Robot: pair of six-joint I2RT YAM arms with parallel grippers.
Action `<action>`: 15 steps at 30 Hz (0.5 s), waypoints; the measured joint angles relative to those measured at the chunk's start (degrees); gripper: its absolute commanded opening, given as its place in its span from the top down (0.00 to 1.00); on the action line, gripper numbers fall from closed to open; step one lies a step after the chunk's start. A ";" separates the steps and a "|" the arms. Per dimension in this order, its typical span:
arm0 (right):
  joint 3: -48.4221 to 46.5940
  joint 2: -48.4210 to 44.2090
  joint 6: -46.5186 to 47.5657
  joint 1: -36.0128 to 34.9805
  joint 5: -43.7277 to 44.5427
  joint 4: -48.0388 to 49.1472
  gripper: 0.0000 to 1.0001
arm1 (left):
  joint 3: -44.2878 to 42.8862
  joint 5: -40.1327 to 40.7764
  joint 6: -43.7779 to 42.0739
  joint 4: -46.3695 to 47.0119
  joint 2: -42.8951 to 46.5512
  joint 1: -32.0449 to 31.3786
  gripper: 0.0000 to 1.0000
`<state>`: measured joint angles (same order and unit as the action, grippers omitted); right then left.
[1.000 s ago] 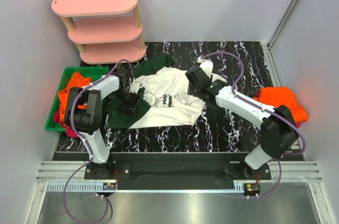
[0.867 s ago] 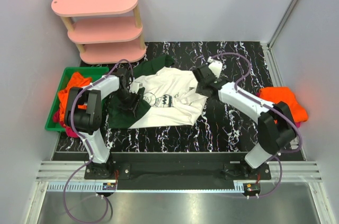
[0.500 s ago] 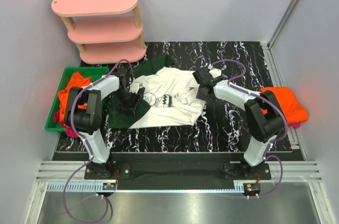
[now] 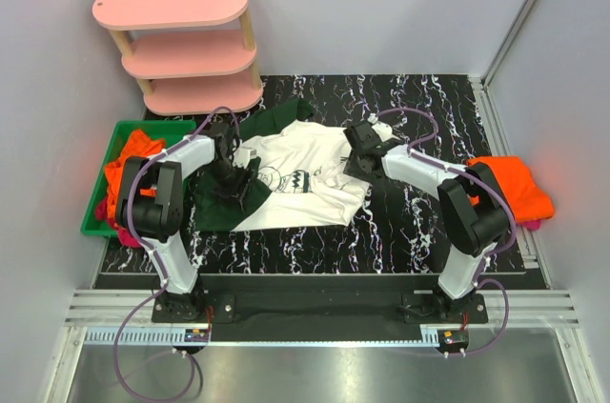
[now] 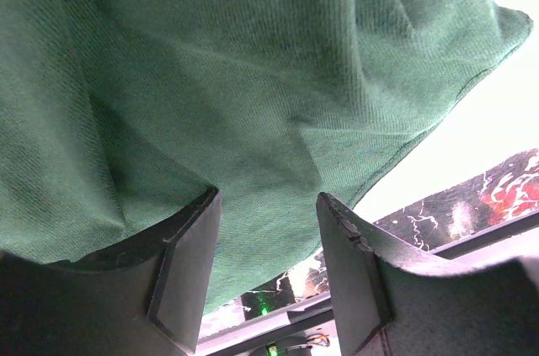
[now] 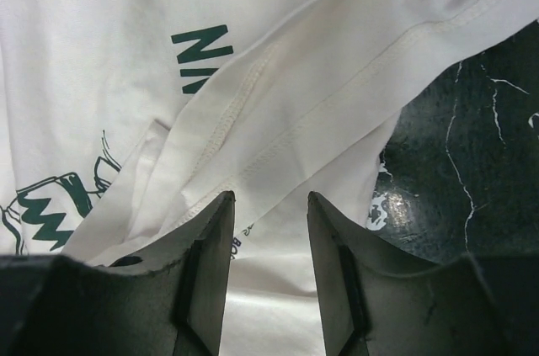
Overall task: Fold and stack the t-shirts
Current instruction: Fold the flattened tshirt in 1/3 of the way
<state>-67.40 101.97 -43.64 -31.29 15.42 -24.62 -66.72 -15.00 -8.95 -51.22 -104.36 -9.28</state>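
- Only the top view shows the whole white t-shirt (image 4: pixel 305 179): spread on the table (image 4: pixel 419 222) just right of the green bin (image 4: pixel 122 129), long axis pointing away from the bin, green sleeves nearest it
- Left wrist view: left gripper (image 5: pixel 265 204) parted, green cloth against it
- Right wrist view: right gripper (image 6: pixel 268 204) parted over the hem, the end farthest from the bin

Bare tabletop (image 4: pixel 457 98) lies open at upper right, and in a strip along the lower edge below the white shirt (image 4: pixel 305 174). The shelf (image 4: pixel 186 46) blocks the upper left, the bin (image 4: pixel 119 131) the left edge and an orange pile (image 4: pixel 510 184) the right. The left arm (image 4: pixel 181 160) and right arm (image 4: pixel 424 174) cross the middle.
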 measured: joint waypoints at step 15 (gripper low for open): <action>0.09 3.50 -1.90 -1.03 -1.66 2.54 0.69 | 0.00 0.00 -0.02 -0.02 0.00 0.00 0.44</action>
<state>-67.31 105.47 -45.54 -32.32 13.76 -22.09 -66.72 -15.00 -8.97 -51.24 -104.36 -9.28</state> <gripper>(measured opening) 0.440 0.561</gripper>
